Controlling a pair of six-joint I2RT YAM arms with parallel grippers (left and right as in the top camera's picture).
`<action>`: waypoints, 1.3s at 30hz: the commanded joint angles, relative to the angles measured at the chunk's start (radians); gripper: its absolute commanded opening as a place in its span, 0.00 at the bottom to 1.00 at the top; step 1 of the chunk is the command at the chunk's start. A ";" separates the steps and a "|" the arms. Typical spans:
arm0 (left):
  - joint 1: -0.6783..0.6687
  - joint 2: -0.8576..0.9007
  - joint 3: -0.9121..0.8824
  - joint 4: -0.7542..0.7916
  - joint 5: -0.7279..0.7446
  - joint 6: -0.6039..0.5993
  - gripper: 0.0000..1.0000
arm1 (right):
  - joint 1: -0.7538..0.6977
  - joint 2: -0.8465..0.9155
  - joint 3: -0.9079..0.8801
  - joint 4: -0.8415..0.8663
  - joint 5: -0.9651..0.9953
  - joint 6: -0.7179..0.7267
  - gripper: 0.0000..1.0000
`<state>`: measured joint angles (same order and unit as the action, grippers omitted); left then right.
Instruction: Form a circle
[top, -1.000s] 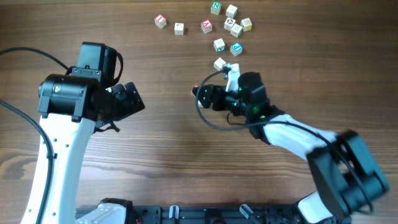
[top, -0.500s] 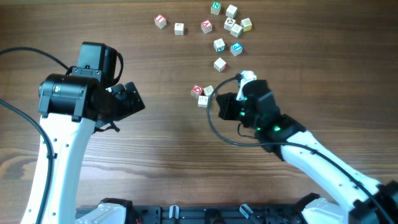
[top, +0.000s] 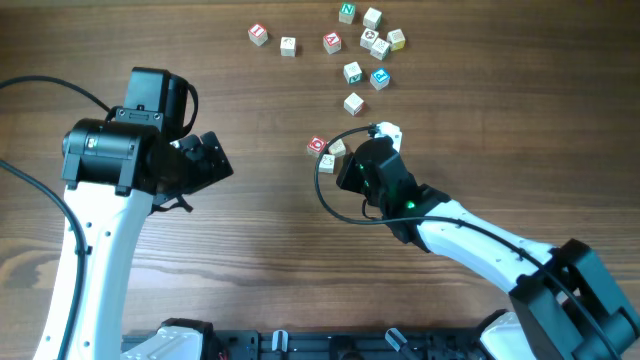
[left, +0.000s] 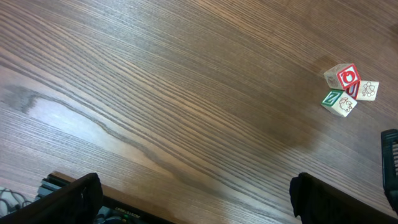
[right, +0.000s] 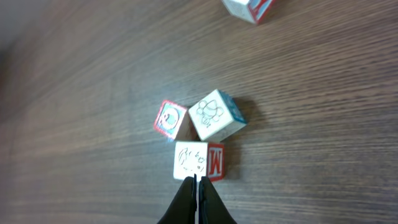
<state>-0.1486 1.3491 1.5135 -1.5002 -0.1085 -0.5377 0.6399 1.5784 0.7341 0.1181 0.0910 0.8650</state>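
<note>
— where is the circle right now?
— the circle is only a three-cube cluster near the middle of the worktop, just ahead of my right arm. the three cubes touch one another: a red-faced one, a pale one with a line drawing turned at an angle, and the m cube, which has a drawing on top and a red letter on its side.
— and your right fingers?
— my right fingers are clenched flat together with nothing between them. on the right wrist view their tips sit at the near edge of the m cube, and i can't tell if they touch it.
— left side?
— my left fingers are spread wide and hold nothing, well apart from the cluster.
— other cubes?
— a loose scatter lies by the far edge, and a single cube lies between it and the cluster.
</note>
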 joint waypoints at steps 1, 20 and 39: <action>0.000 -0.006 0.003 0.000 -0.017 -0.017 1.00 | 0.002 0.055 -0.006 0.029 0.044 0.029 0.04; 0.000 -0.006 0.003 0.000 -0.017 -0.017 1.00 | 0.003 0.175 -0.006 0.131 0.027 0.055 0.04; 0.000 -0.006 0.003 0.000 -0.016 -0.017 1.00 | 0.003 0.221 -0.006 0.190 -0.010 0.029 0.04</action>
<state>-0.1486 1.3491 1.5135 -1.5002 -0.1085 -0.5377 0.6399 1.7618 0.7341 0.2958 0.0895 0.9035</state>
